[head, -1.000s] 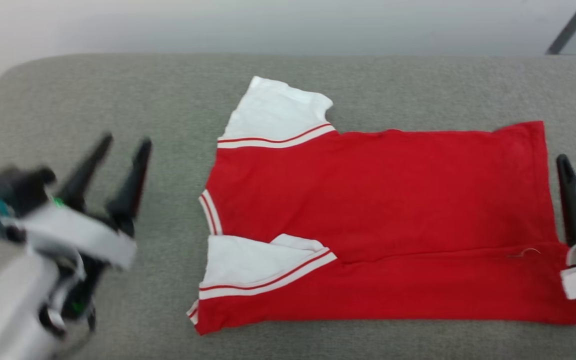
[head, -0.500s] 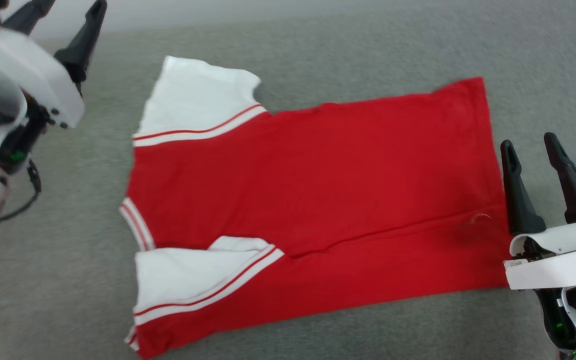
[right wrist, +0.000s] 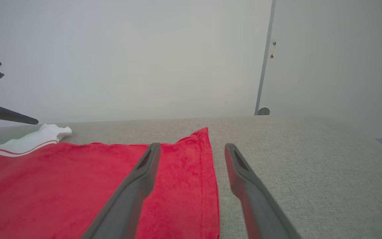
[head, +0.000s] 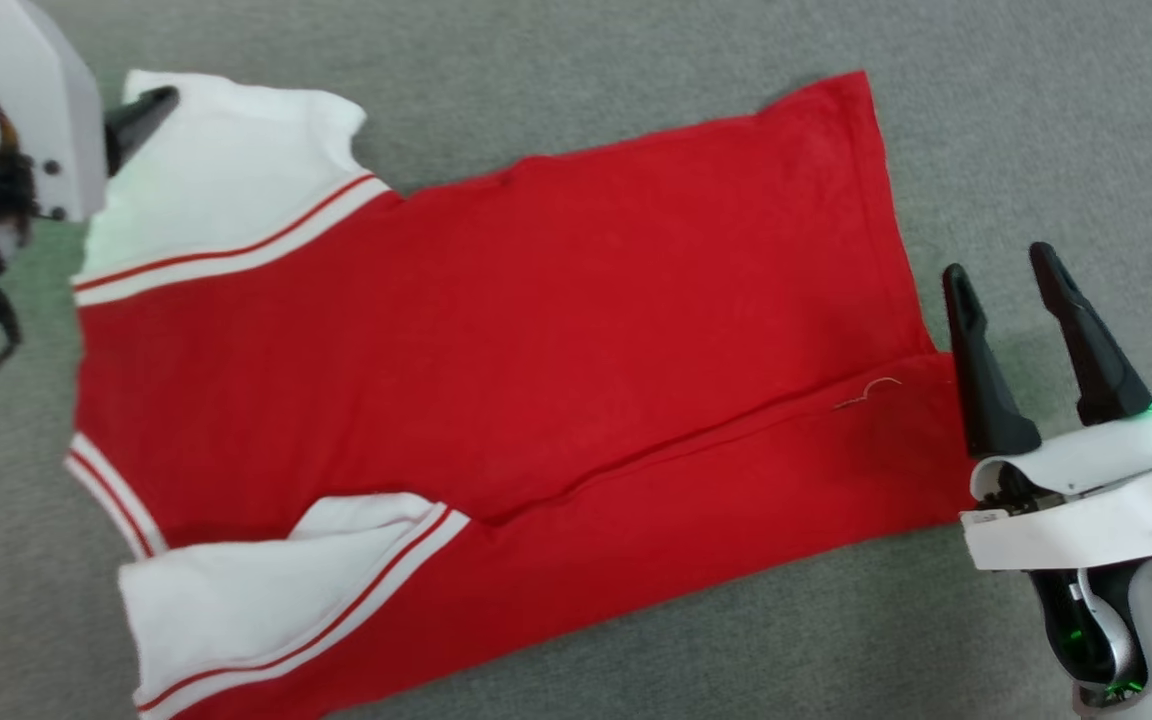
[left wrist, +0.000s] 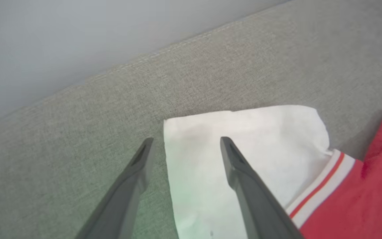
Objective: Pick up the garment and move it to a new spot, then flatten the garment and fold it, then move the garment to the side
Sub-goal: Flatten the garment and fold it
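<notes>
Here, at the far left, the left gripper [left wrist: 186,141] is hovering over the upper white sleeve [head: 226,180] of the garment [head: 496,330], its fingers [left wrist: 244,179] standing wide apart and gripping nothing. In the left wrist view one finger is pointing over the grey cushion [head: 1036,100] and the other over the white cloth, with the sleeve's side edge running between them; I cannot tell whether the tips are touching the fabric. The garment is lying flat on the cushion, collar end to the left and hem to the right, stretching across most of the head view. Its striped collar trim [head: 106,490] is sitting at the left edge, between the two sleeves. The lower sleeve [head: 236,600] is lying folded inward over the red body, and the near long side is lying folded over too, making a crease that is running from that sleeve up toward the hem. A loose pale thread [head: 871,390] is curling on the red cloth near the right end of that crease. At the far right, the right gripper [head: 998,265] is hovering just beside the hem, its fingers also spread wide and empty. In the right wrist view one finger is reaching over the red hem corner and the other over the cushion, the hem edge lying between them
</notes>
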Controlling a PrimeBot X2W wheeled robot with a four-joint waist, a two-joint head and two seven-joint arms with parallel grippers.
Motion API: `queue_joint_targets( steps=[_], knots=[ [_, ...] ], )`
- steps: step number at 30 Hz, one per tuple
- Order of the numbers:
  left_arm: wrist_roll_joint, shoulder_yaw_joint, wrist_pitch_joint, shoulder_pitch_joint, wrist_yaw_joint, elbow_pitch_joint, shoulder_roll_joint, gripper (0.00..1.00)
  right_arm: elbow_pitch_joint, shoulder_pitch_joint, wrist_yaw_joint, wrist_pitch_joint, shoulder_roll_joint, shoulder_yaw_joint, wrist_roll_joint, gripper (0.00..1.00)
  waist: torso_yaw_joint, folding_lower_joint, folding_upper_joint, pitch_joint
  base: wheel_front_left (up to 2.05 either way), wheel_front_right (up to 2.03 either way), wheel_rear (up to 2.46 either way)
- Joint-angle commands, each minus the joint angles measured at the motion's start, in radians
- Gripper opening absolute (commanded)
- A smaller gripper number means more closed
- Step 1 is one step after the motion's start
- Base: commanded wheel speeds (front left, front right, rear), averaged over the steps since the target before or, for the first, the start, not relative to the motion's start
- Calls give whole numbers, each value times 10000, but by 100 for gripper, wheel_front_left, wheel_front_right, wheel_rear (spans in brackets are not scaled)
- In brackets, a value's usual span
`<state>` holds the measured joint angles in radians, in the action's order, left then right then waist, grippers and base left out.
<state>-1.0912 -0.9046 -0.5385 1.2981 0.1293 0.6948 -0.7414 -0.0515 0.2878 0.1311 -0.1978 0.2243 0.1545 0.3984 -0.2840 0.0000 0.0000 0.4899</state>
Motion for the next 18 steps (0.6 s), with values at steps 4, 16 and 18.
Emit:
queue_joint_targets(
  steps=[4,16,18],
  knots=[
    [-421,-455,-877,382,14,149,-389,100,-30,278,-8,-13,83,220,65,100,-449,0,0,511,0,0,0],
    [-2025,-882,-2310,202,21,644,-388,66,-55,397,-8,9,214,288,209,100,-599,0,0,651,0,0,0],
    [-2092,-1005,-2405,211,21,476,-390,46,-75,415,-8,34,217,260,211,100,-560,0,0,623,0,0,0]
  ],
)
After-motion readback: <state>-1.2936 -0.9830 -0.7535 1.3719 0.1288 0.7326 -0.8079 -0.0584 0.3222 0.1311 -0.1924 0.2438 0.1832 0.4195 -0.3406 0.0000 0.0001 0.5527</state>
